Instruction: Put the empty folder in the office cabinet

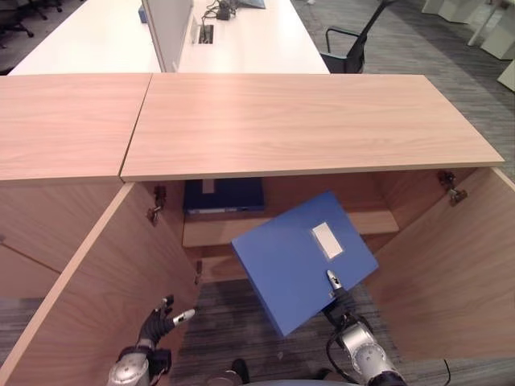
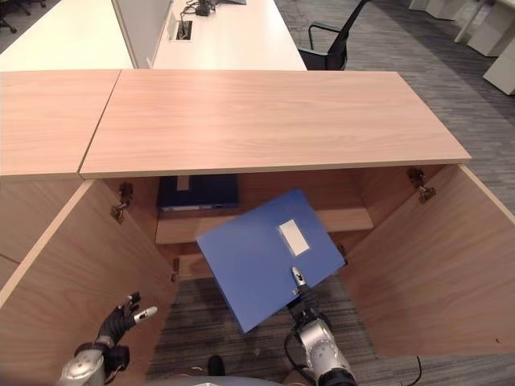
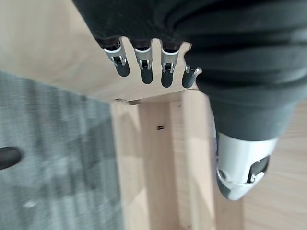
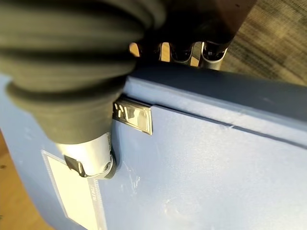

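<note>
Looking down from the head camera, you see the blue folder [image 1: 304, 259] held in front of the open office cabinet [image 1: 310, 125], below its wooden top and tilted, with one corner toward the floor. The folder is a flat box type with a plain blue face, a small white label [image 1: 327, 240] toward its right side and a small metal plate [image 4: 132, 116] at the edge where the thumb sits. The right hand [image 1: 338, 297] grasps the lower edge of the folder: in the right wrist view the thumb [image 4: 91, 158] presses on the blue face and the fingers [image 4: 213, 50] curl round the other side of the edge. The folder is outside the cabinet, just before its opening, and it does not touch the shelf [image 1: 211, 229].

Inside the cabinet, a second dark blue folder [image 1: 223, 195] lies on the shelf, at the left part of the compartment. Both cabinet doors stand open, the left door [image 1: 96, 281] and the right door [image 1: 451, 265] on each side of the held folder.

Your left hand [image 1: 161, 318] is low beside the left door, with the fingers [image 3: 144, 67] straight and relaxed, holding nothing. Beyond the cabinet there is a white desk [image 1: 241, 40] and a black chair [image 1: 354, 40].
</note>
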